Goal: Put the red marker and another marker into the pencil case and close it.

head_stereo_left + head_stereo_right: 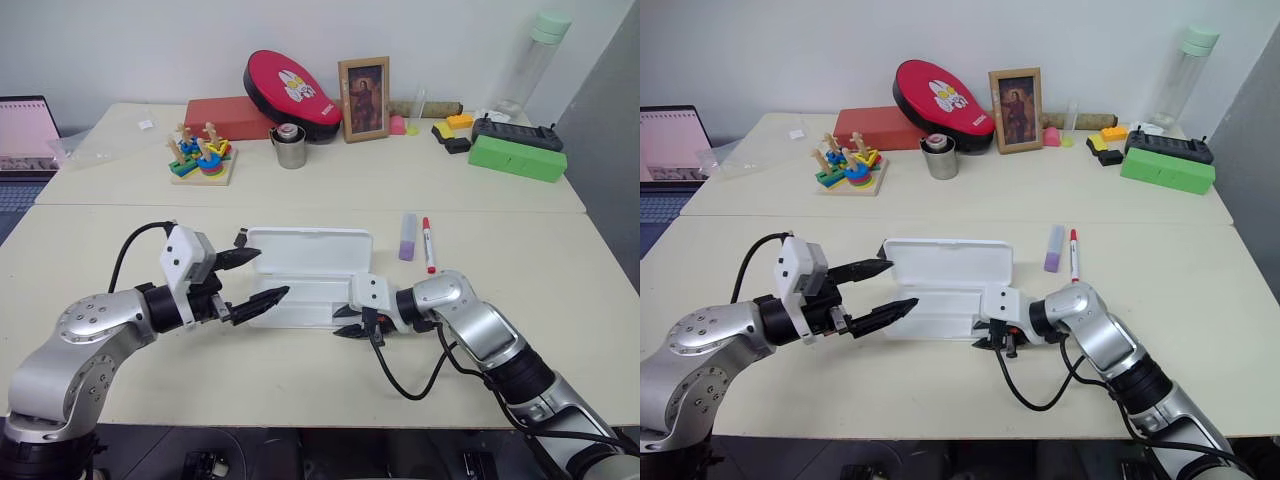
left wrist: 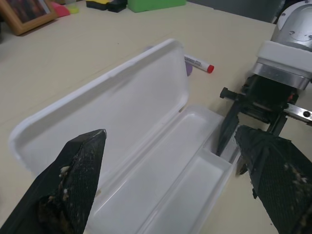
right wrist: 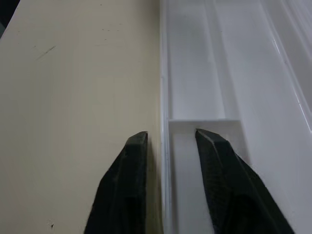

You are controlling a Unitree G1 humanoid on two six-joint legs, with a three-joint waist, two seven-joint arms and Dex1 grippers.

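Observation:
The white pencil case (image 1: 300, 301) lies open at the table's middle front, its lid (image 1: 310, 249) laid back and its tray empty. My left gripper (image 1: 272, 272) hovers open at the case's left end, its fingers (image 2: 78, 180) spread wide over the tray. My right gripper (image 1: 338, 324) sits at the tray's right front corner, jaws apart on either side of the front wall (image 3: 165, 146) without pinching it. The red marker (image 1: 428, 245) and the lavender marker (image 1: 408, 237) lie side by side on the table just right of the lid, clear of both grippers.
Along the back stand a red oval pouch (image 1: 290, 95), a picture frame (image 1: 364, 98), a metal cup (image 1: 290, 147), a wooden stacking toy (image 1: 203, 155) and a green box (image 1: 517, 157). A laptop (image 1: 25, 130) sits at the far left.

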